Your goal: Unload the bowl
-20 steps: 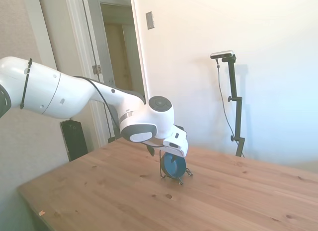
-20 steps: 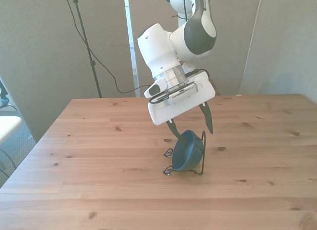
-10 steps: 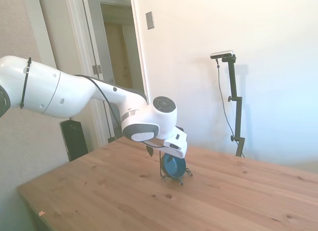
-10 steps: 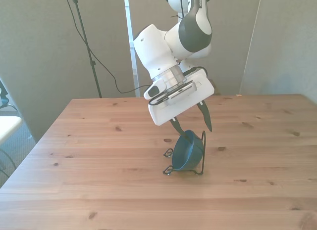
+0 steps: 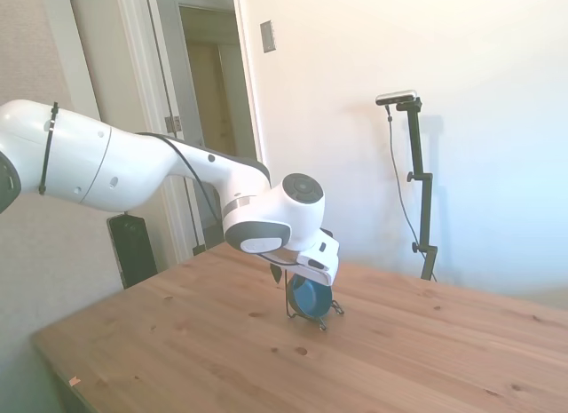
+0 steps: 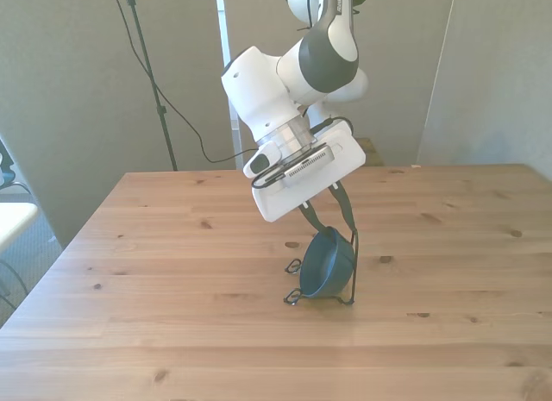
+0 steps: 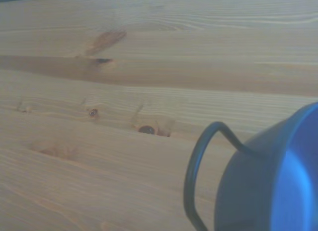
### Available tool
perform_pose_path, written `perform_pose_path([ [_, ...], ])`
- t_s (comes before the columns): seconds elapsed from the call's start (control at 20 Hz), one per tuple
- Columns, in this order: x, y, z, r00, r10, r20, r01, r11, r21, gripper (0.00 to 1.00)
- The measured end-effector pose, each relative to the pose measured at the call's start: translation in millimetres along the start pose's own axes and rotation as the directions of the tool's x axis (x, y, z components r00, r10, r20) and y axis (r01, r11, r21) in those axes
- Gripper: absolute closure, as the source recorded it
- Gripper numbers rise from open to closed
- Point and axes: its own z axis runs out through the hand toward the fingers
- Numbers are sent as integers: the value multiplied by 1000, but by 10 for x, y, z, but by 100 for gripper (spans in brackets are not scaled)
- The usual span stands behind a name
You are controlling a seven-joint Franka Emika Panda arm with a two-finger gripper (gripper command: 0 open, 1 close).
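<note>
The gripper (image 6: 332,213), fingers narrowly parted, straddles the bowl (image 6: 326,263) rim in the rack (image 6: 352,272), mid-table (image 6: 172,246).

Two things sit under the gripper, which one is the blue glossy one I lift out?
The bowl, round and solid blue, standing on edge. The wire rack holding it is only thin black wire.

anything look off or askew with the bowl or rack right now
Nothing stands out. The blue bowl stands on edge in the thin black wire rack on the wooden table, with the gripper at its rim. No spill or damage.

Bright, washed-out daylight; the wrist view is soft.
</note>
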Motion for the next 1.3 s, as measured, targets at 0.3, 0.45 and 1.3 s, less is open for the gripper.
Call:
perform_pose_path([
  [0.3,73,48,-49,1000,-1,18,0,1000,24,100],
  [0.45,94,73,-105,1000,-6,25,5,999,46,100],
  [1.3,27,69,-599,996,-85,29,79,983,166,100],
])
